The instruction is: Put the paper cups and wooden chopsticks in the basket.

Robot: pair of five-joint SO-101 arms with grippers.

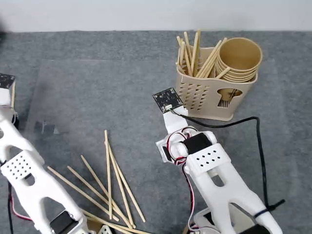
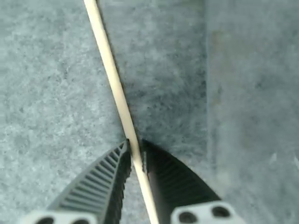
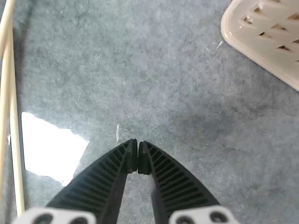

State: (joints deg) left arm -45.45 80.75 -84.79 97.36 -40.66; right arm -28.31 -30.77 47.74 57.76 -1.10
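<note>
Here, the paper cups [image 1: 240,57] sit nested in the basket [image 1: 209,100] at 1 o'clock of the high view, with a sheaf of chopsticks [image 1: 194,48] upright in the compartment beside them. Several loose chopsticks [image 1: 111,183] lie fanned on the bench [image 1: 97,58] at 7 o'clock, well apart from the basket. The step in hand appears to be the pick-up of one more stick. The left wrist view shows the left pincer [image 2: 136,154] pinching a single chopstick [image 2: 111,77] close above the bench, a grasp that the high view, with the left arm at 9 o'clock, does not resolve. The next move probably calls for lifting this stick, carrying it across to the basket and tipping it upright over the stick compartment. The right pincer [image 3: 138,156] is pressed together on nothing, low over the bench near the basket. The high view places its arm at 5 o'clock but hides the fingertips.
</note>
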